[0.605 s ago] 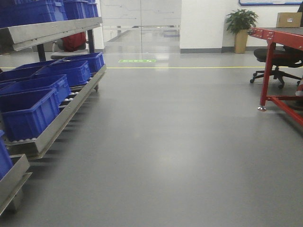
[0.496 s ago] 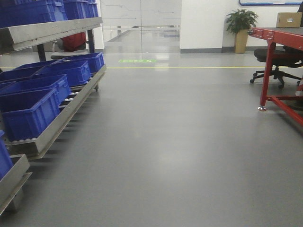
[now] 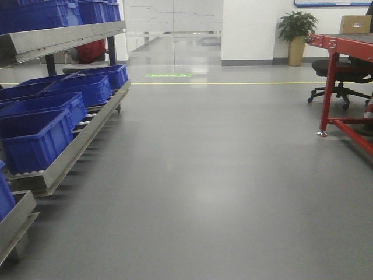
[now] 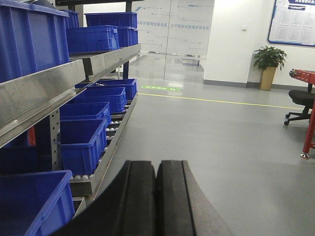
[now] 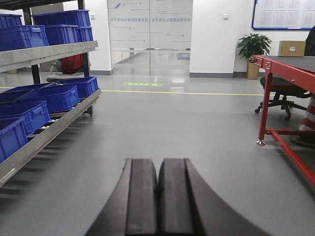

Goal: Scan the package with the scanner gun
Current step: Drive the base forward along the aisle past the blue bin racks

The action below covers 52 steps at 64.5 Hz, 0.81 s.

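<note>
Sitting at the far end of the red worktop (image 3: 344, 42), the package (image 3: 355, 24) is a plain tan cardboard box, well away from both arms. Its long axis runs left to right across the front view, and a broad side faces the cameras. That side carries a small mark, too distant to read. I cannot pick out the scanner gun in any view.

The left tool (image 4: 156, 169) is closed. Its two black fingers (image 4: 140, 196) are pressed flat together with nothing between them, and it points out roughly level over the floor (image 3: 221, 175). The right tool (image 5: 158, 167) is held the same way, fingers touching, empty, and aimed down the room. Neither tool touches anything.

The floor is smooth grey and glossy. A metal roller rack (image 3: 64, 35) runs along the left side and carries rows of blue bins (image 3: 35, 140) on its lower and upper levels; in the left wrist view it sits close beside that tool. A yellow line (image 3: 245, 83) crosses the floor farther back, with a green marking (image 3: 168, 75) in front of frosted glass doors (image 3: 173, 29). A potted plant (image 3: 297, 32) stands against the white wall, a black office chair (image 3: 341, 76) sits under the worktop, and a notice board (image 5: 283, 14) hangs above.
</note>
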Tool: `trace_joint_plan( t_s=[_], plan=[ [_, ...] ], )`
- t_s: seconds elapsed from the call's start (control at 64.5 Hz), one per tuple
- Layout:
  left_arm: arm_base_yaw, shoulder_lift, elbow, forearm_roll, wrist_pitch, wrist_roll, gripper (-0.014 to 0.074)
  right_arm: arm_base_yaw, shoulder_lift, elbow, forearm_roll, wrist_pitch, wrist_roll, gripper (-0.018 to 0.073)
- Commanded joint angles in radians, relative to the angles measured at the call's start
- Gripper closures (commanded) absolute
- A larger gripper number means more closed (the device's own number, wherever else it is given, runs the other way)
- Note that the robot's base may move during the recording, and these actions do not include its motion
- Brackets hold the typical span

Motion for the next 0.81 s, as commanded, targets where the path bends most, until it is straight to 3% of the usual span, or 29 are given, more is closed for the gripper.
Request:
trace_joint_plan(
  t_s=[0.0,0.791],
  plan=[
    [-0.003,-0.004,-0.001,-0.004,-0.018,0.003,0.0697,0.001,-0.003,0.0,-0.007,-0.016,-0.003,0.0727],
    [-0.003,-0.004,-0.001,-0.004,-0.018,0.003,0.0697,0.001,-0.003,0.0,-0.007,-0.016,-0.003,0.0727]
  ],
)
